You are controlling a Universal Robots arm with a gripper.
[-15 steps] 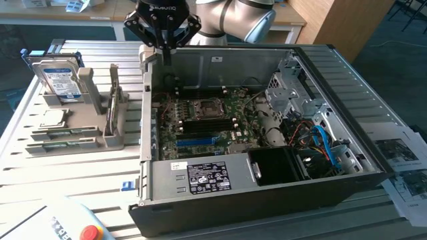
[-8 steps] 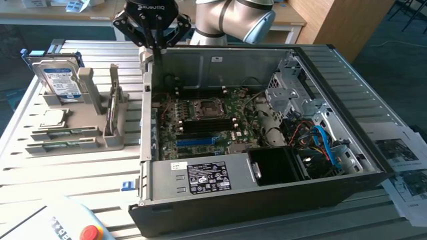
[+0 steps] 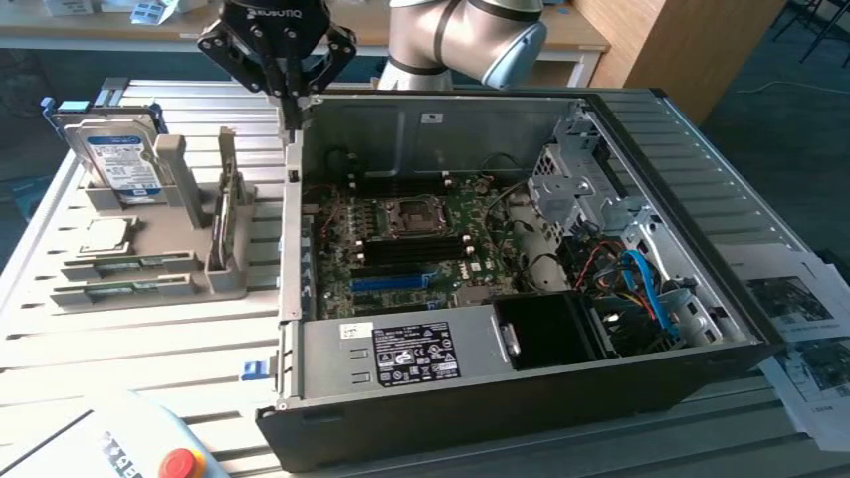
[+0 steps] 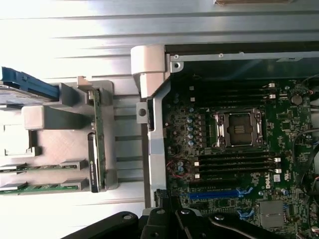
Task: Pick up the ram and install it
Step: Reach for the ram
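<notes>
Ram (image 4: 98, 119) chips and power-supply label (image 3: 414, 356) print illegibly small; papers (image 3: 805, 304) partly beyond the exterior view's right edge.

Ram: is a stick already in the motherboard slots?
No, the slots lie bare and the ram stands in the gray rack.

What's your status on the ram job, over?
Claw shut, empty, above computer case edge. Ram on edge in gray holder, untouched. Upright card between claw and ram.

DELL mark on the green motherboard (image 4: 239, 149)
</notes>
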